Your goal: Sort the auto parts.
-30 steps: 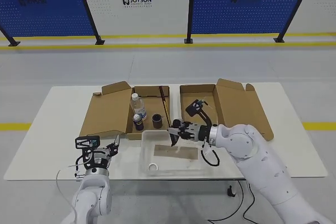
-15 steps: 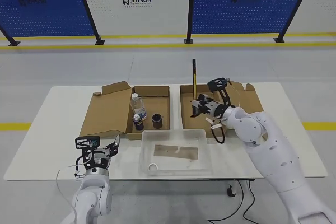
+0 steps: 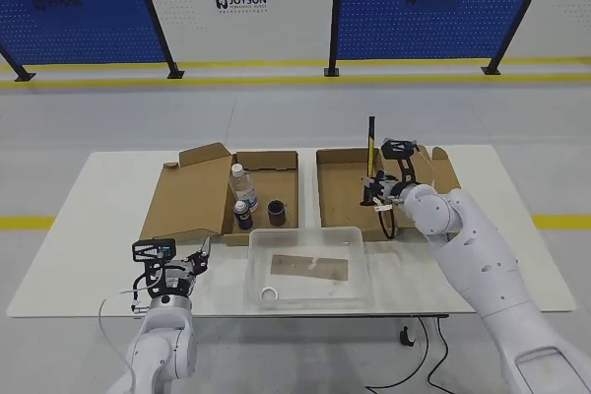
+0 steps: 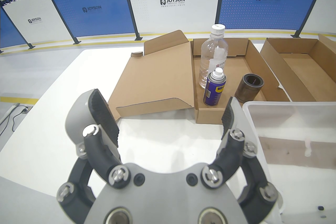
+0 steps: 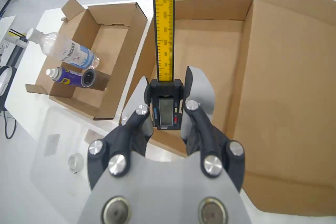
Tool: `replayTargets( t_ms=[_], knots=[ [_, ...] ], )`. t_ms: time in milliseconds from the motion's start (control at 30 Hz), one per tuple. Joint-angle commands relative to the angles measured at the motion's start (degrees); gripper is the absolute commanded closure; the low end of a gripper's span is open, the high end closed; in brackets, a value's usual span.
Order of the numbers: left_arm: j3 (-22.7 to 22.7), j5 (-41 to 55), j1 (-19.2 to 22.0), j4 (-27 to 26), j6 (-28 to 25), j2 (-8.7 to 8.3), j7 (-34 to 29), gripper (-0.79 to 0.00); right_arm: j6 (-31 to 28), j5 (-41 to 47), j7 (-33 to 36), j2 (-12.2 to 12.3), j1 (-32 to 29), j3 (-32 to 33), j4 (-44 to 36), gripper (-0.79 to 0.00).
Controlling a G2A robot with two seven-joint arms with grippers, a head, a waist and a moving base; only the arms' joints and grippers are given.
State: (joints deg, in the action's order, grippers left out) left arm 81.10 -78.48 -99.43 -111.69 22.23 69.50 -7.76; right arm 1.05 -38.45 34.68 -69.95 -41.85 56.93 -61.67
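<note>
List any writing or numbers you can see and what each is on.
On the fence panels: brand lettering, left unquoted.
On the spray can: brand label, left unquoted.
On the bottle: label print too small to read.
On the caliper: black numerals along its yellow scale.

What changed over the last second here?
The right pincer, shut on the caliper, carried it from above the clear bin to above the right cardboard box, now upright. The open left pincer, bottle, spray can and metal sleeve stayed put.
</note>
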Motion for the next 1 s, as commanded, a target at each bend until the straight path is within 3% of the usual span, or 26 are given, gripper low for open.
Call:
replayTargets(
  t_ms=[0, 733, 800, 867, 967],
  knots=[
    [0.0, 0.0, 0.0, 0.0, 0.0, 0.0, 0.0, -0.785, 0.7, 0.2, 0.2, -0.4, 0.3, -0.7, 1.5, 0.0],
    [0.0, 0.0, 0.0, 0.0, 0.0, 0.0, 0.0, -0.785, 5.2, -0.1, 0.6, -3.3, 1.7, -4.4, 10.9, 0.0],
    [0.0, 0.0, 0.0, 0.0, 0.0, 0.0, 0.0, -0.785, 5.1, -0.6, 0.9, -3.3, 1.8, -4.4, 11.1, -0.163],
    [0.0, 0.0, 0.0, 0.0, 0.0, 0.0, 0.0, -0.785, 5.1, -1.0, 0.8, -3.3, 1.8, -4.1, 11.2, -0.185],
    [0.0, 0.0, 0.0, 0.0, 0.0, 0.0, 0.0, -0.785, 5.1, -1.1, 1.1, -3.4, 1.8, -3.8, 11.4, -0.391]
  ],
)
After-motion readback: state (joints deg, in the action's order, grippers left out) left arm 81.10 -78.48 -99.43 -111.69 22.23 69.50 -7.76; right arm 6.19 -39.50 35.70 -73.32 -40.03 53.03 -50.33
